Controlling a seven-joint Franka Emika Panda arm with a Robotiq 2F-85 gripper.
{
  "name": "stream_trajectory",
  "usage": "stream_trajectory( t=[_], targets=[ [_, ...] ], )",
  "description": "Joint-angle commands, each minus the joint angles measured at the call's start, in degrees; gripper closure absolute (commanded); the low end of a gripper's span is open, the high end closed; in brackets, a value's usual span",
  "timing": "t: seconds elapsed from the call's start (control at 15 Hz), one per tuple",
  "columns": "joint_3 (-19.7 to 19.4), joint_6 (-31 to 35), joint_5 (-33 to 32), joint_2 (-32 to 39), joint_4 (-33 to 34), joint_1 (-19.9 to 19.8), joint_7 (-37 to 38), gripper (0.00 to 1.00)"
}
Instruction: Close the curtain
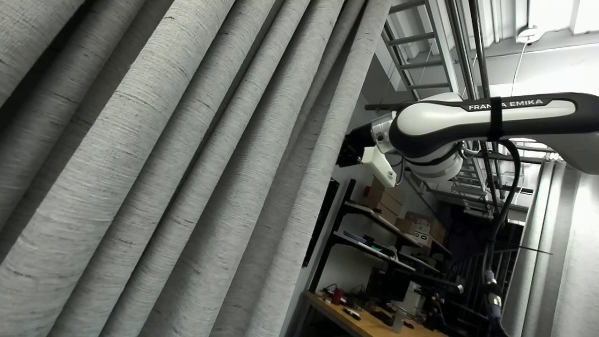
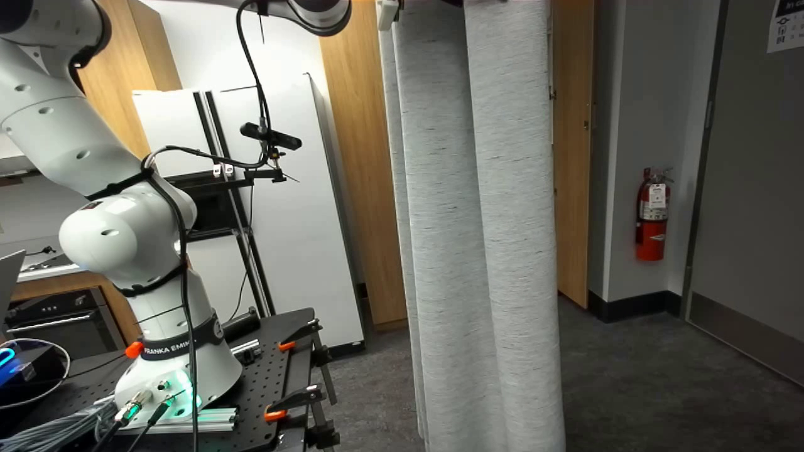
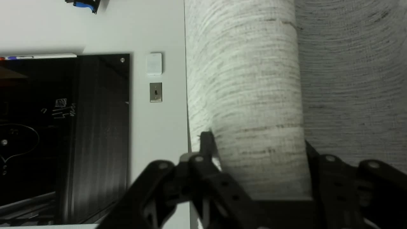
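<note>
Gripper [image 3: 258, 143], black and two-fingered, stands with jaws apart around an edge fold of light-grey woven curtain [image 3: 257, 79], presumably to pinch cloth for pulling.

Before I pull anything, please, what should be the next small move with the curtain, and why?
Probably close the claw gently on the curtain fold first. In the wrist view, its fingers stand apart, one on either side of that fold, which looks rounded between them, not pinched flat, so pulling at once might let it slip.
</note>
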Motion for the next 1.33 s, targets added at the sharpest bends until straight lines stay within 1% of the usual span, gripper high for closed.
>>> stream_trajectory(
  t=[0.0, 0.13, 0.27, 0.47, 0.67, 0.73, 0.93, 1.13, 1.27],
  targets=[
    [1.03, 1.05, -0.96, 0.3, 0.86, -1.49, 1.44, 0.69],
    [1.61, 0.92, -1.41, 0.21, 0.79, -2.2, 2.34, 0.85],
    [1.84, 0.81, -1.53, 0.39, 0.86, -2.56, 2.66, 0.99],
    [0.47, 0.8, -0.66, 1.0, 1.16, -2.3, 1.64, 1.0],
    [-2.58, 0.79, 0.15, 2.68, 1.84, -2.99, 0.17, 1.0],
    [-4.32, 0.79, 0.75, 3.62, 2.21, -3.29, -0.47, 1.0],
    [-8.97, 0.98, 1.23, 6.88, 4.24, -5.69, -1.17, 1.0],
    [-11.71, 1.09, -0.62, 10.41, 7.6, -10.26, 0.63, 1.0],
    [-13.24, 0.86, -1.04, 12.65, 10.4, -12.6, 0.91, 1.0]
  ],
)
